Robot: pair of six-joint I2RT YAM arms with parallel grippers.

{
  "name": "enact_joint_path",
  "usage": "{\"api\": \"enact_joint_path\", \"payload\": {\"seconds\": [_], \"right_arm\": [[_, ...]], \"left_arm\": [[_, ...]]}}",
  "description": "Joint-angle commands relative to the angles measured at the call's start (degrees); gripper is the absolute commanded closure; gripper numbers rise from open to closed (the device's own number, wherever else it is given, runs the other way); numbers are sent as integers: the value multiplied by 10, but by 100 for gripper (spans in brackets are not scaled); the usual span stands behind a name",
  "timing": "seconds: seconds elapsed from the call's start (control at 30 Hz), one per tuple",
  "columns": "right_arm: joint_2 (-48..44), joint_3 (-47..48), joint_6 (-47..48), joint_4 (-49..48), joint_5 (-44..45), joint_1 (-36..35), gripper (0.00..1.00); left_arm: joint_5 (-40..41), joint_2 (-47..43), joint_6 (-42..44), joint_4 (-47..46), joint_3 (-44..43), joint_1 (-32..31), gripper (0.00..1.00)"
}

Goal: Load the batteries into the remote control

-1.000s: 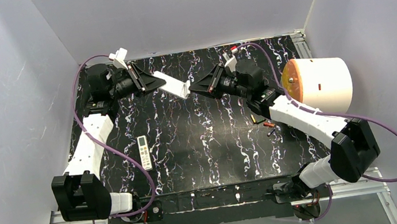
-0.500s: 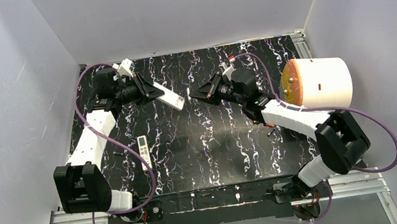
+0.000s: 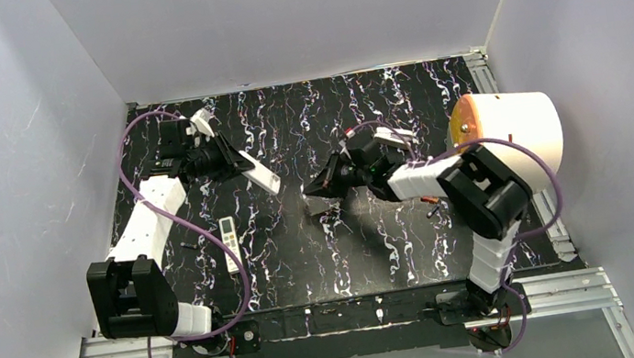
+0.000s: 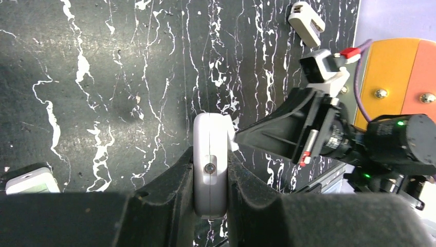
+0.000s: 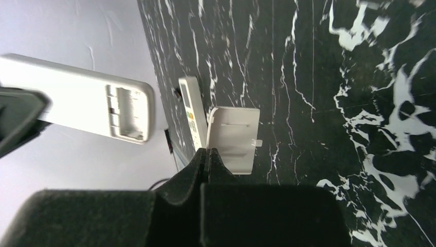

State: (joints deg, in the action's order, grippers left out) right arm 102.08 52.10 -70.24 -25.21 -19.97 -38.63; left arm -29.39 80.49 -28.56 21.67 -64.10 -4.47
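Your right gripper, pinched shut on the cover, has pulled clear of the remote that your left gripper clamps, so the bay is open for loading, but the batteries lie well behind the right gripper, untouched.

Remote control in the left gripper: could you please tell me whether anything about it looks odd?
Yes: the remote control, held by the left gripper, has its battery compartment uncovered and seemingly empty; the right gripper pinches the detached cover.
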Motion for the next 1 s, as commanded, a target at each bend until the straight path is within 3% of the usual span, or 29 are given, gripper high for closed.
{"api": "enact_joint_path", "payload": {"seconds": [0.0, 0.2, 0.43, 0.97], "right_arm": [[53, 30, -23, -79, -99, -16, 99], [108, 33, -61, -171, -165, -26, 99], [147, 24, -57, -204, -192, -22, 99], [159, -4, 18, -151, -181, 6, 99]], "left_arm": [[17, -24, 25, 27, 0, -1, 100], [35, -33, 36, 43, -6, -1, 100], [33, -35, 37, 45, -5, -1, 100], [27, -39, 37, 47, -5, -1, 100]]}}
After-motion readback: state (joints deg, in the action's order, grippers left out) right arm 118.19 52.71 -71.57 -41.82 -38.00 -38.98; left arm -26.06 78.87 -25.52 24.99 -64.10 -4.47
